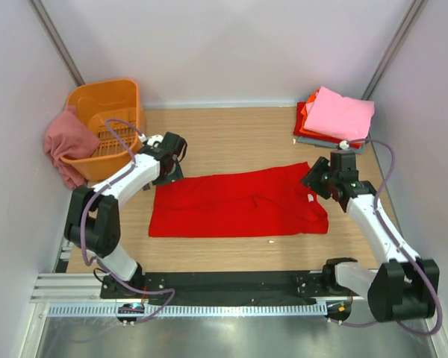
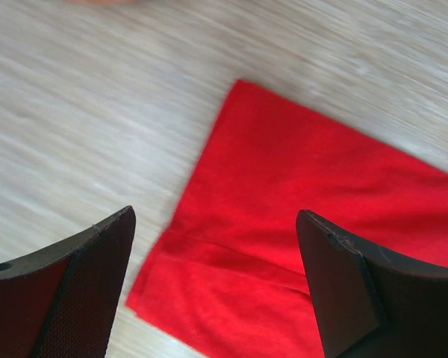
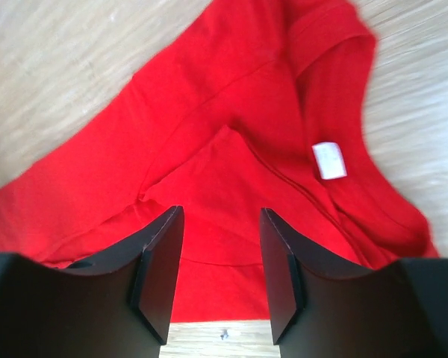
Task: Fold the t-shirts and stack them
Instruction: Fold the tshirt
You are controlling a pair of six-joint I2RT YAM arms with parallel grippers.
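Note:
A bright red t-shirt point(image 1: 239, 203) lies folded lengthwise in the middle of the table. My left gripper point(image 1: 164, 173) hovers open over its far left corner; in the left wrist view the cloth corner point(image 2: 284, 246) lies between the wide-apart fingers point(image 2: 75, 291). My right gripper point(image 1: 317, 179) hovers open over the shirt's right end by the collar; its wrist view shows the red shirt point(image 3: 231, 171) with a white label point(image 3: 328, 159). A stack of folded shirts point(image 1: 334, 118), light pink on top, sits at the far right. A dusty rose shirt point(image 1: 64, 146) hangs over the basket's side.
An orange slotted plastic basket point(image 1: 109, 112) stands at the far left. The bare wooden table point(image 1: 231, 134) stretches between basket and stack. Grey walls close in on both sides. The arm bases and a black rail point(image 1: 231, 287) line the near edge.

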